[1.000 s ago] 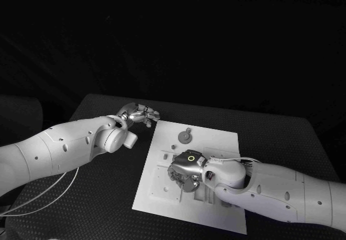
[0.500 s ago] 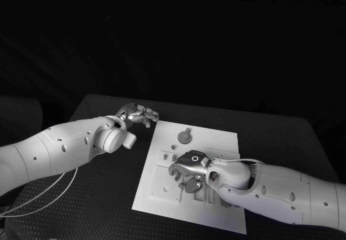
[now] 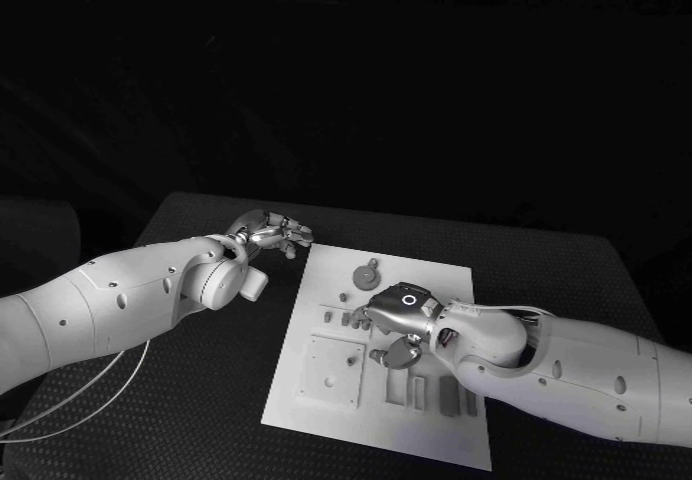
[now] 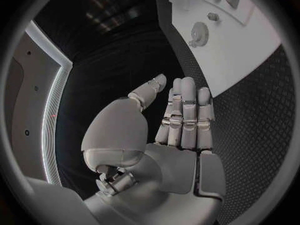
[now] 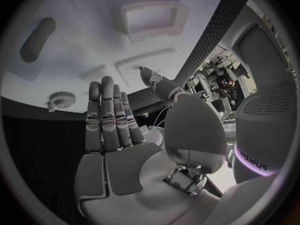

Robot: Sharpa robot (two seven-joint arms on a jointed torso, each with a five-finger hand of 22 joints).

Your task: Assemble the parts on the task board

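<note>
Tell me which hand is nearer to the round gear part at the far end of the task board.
Right. The left hand hovers just off the board's far corner; the right hand is over the task board middle.

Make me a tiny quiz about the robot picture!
1. True or false: the left robot hand is holding something.
2. Which one hovers over the task board? A: left robot hand. B: right robot hand.
3. Fill in: the table is coloured ____.

Key: 1 false. 2 B. 3 black.
</note>
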